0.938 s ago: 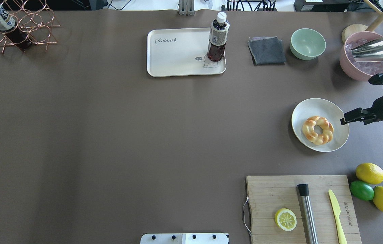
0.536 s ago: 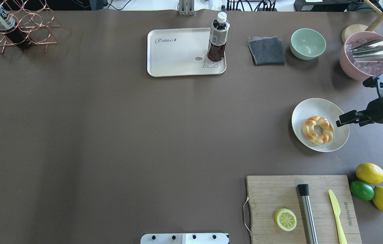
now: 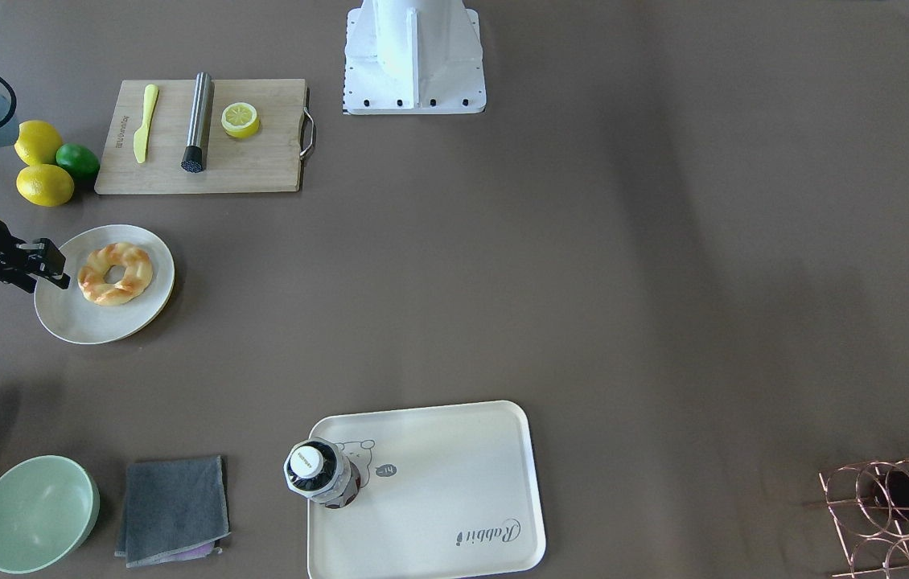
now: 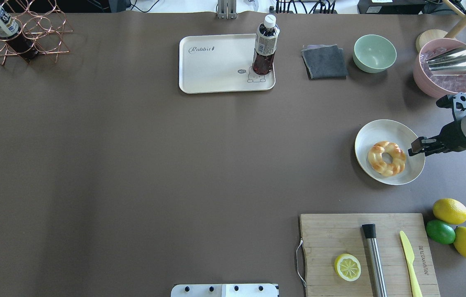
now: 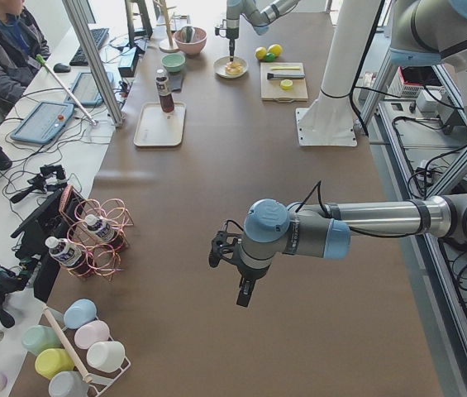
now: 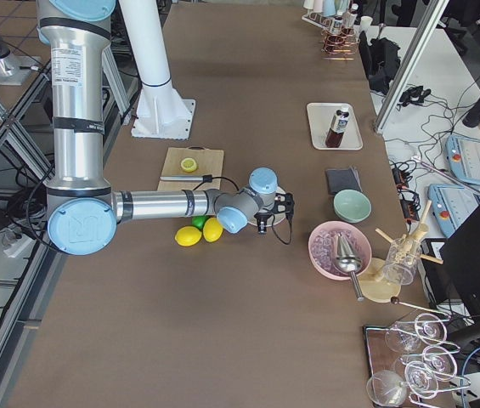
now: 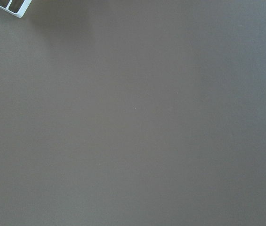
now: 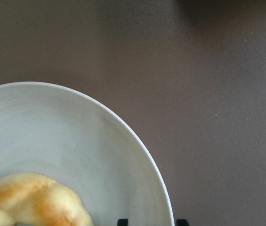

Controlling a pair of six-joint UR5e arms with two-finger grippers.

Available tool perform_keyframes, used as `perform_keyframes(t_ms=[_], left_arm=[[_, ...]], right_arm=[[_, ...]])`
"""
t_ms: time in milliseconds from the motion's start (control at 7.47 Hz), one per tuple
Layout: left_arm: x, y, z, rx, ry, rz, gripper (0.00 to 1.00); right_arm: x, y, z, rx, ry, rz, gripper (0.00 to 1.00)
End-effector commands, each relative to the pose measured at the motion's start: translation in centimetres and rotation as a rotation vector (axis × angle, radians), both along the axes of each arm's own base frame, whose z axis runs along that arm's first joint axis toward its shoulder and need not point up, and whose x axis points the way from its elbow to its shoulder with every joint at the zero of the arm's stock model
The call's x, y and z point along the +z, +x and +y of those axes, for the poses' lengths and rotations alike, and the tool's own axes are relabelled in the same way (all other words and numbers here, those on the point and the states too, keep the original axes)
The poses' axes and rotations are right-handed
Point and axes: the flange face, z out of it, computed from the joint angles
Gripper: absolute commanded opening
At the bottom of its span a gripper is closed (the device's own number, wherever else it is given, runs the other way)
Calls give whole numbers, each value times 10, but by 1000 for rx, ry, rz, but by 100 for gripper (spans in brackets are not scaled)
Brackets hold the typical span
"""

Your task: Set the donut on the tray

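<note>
The donut (image 4: pixel 386 158), a braided golden ring, lies on a round off-white plate (image 4: pixel 375 130) at the table's right; it also shows in the front view (image 3: pixel 115 273) and the right wrist view (image 8: pixel 34 200). My right gripper (image 4: pixel 416 147) is open and empty above the plate's right rim, just beside the donut, as the front view (image 3: pixel 52 264) also shows. The cream tray (image 4: pixel 216 66) with "Rabbit" script lies at the far middle with a dark bottle (image 4: pixel 265 45) standing on its right corner. My left gripper (image 5: pixel 241 273) hovers over bare table; I cannot tell whether it is open or shut.
A wooden cutting board (image 4: pixel 328 235) with a lemon half (image 4: pixel 347 267), a steel muddler and a yellow knife lies near the plate. Two lemons and a lime (image 4: pixel 440 231), a green bowl (image 4: pixel 374 53), a grey cloth (image 4: pixel 324 61), a pink bowl (image 4: pixel 449 84) and a wire rack (image 4: pixel 22 33) stand around.
My right gripper has moved left and slightly nearer, staying over the plate's right rim, closer to the donut. The donut and tray have not moved.
</note>
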Motion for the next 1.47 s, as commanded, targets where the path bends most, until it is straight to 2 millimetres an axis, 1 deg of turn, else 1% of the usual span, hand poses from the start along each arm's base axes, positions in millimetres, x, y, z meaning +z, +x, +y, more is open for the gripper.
perform_keyframes(t_ms=[0,134,268,402,536,670,804,938,1071,1205,1339], left_arm=[[0,0,-1,0,1,1,97],[-1,0,-1,-3,-2,6,97],[-3,0,-2,-4,3,9,97],[-10,3,-3,-2,8,52,97],[-25,10,-13,-39,-19,124,97],[-55,17,-37,-108,-40,149,97],[-88,55,-57,-94,-66,168,97],[-130,95,-72,-103,-101,203,97],[-162,138,-75,-110,-138,248,97],[-200,181,-79,-123,-175,317,97],[-241,231,-81,-126,-234,378,97]], right_arm=[[-8,-4,-1,11,-7,-10,0],[-24,-3,-2,11,14,-29,0],[-46,-2,0,12,39,-56,0],[-78,0,2,49,26,-98,0],[-108,0,6,91,-5,-135,0],[-139,-9,3,114,-22,-161,0],[-168,-27,12,131,-66,-199,0],[-196,-38,14,139,-87,-233,0],[-229,-46,14,153,-114,-252,0],[-258,-55,19,153,-135,-266,0],[-284,-70,16,158,-154,-272,0]])
